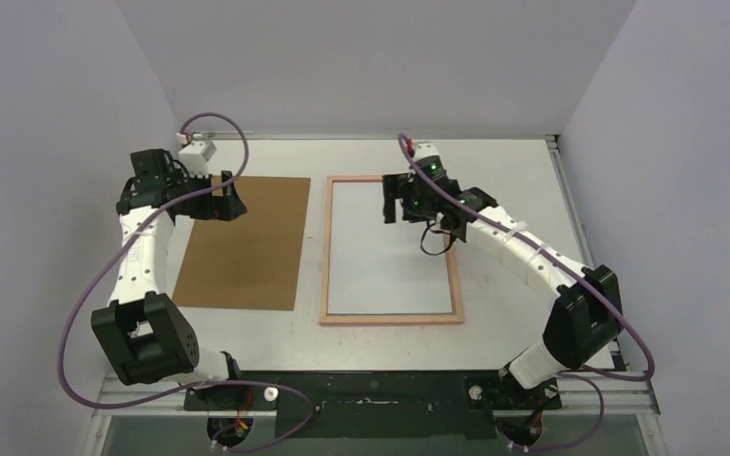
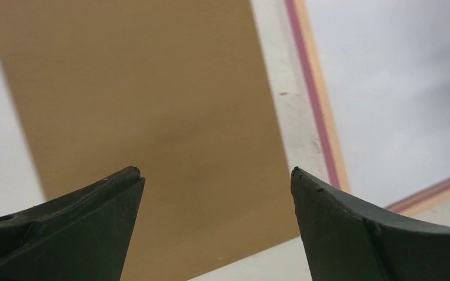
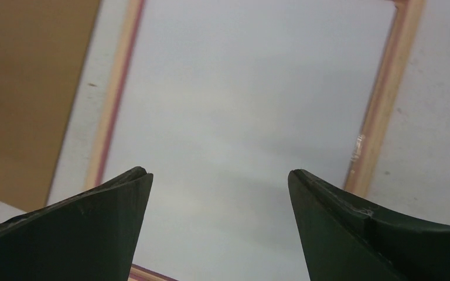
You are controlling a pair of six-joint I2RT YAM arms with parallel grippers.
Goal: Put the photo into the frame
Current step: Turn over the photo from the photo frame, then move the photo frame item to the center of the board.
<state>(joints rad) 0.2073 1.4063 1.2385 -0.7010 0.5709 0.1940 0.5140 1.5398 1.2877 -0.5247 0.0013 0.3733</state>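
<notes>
There is one frame, one photo and one brown backing board, all flat on the white bench. There are two arms, each with one gripper and one purple cable looping along it.

The frame lies right of the board with a strip of bare bench between them. Its thin rails look pale wood-coloured with a pink edge. The photo appears to lie inside the frame, filling the opening. Only a plain, pale bluish-white face shows, so its printed side cannot be seen.

The left arm folds up from its base along the bench's left side. Its wrist is turned toward the middle, and the left gripper hangs over the far left corner of the board. The left wrist view has the jaws spread wide with nothing between them and brown board below.

The right arm stretches diagonally from its base at the near right toward the far middle. The right gripper sits above the far part of the frame, over the pale sheet. A small green light glows on its wrist. Its jaws also stand wide apart, holding nothing, and the right wrist view looks down between them at the sheet, with a frame rail on either side.
</notes>
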